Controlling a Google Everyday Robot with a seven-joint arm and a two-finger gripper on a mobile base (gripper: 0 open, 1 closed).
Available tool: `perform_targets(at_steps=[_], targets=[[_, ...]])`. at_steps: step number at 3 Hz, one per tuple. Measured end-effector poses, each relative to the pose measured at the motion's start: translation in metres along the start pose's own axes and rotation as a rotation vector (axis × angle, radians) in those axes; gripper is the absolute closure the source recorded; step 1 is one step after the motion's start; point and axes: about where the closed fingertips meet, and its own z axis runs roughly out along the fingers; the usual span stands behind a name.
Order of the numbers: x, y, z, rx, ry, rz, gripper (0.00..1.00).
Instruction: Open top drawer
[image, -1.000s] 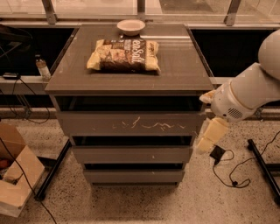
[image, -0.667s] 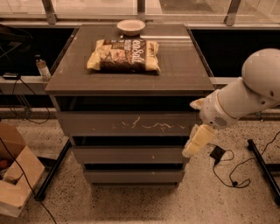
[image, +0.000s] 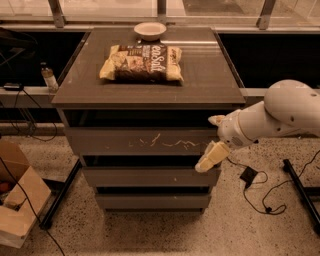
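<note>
A grey cabinet (image: 75, 95) stood with a chip bag (image: 142, 63) and a bowl (image: 150, 30) on top. The top drawer (image: 142, 142), its front scratched, sat just under the tabletop above two shorter drawers. The gripper (image: 211, 155) hung at the drawer's lower right corner; it was fully open.

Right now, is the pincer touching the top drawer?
Cannot tell. In the camera view the pincer overlaps the top drawer at its lower right corner, but neither contact nor a gap shows plainly.
</note>
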Motion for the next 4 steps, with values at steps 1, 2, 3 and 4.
perform_targets(at_steps=[1, 2, 3, 4], targets=[[0.007, -0.023, 0.027, -0.008, -0.042, 0.03, 0.0], [0.009, -0.043, 0.054, -0.024, -0.072, 0.051, 0.0], [0.009, -0.052, 0.073, -0.07, -0.085, 0.068, 0.17], [0.011, -0.04, 0.074, -0.112, -0.061, 0.049, 0.4]])
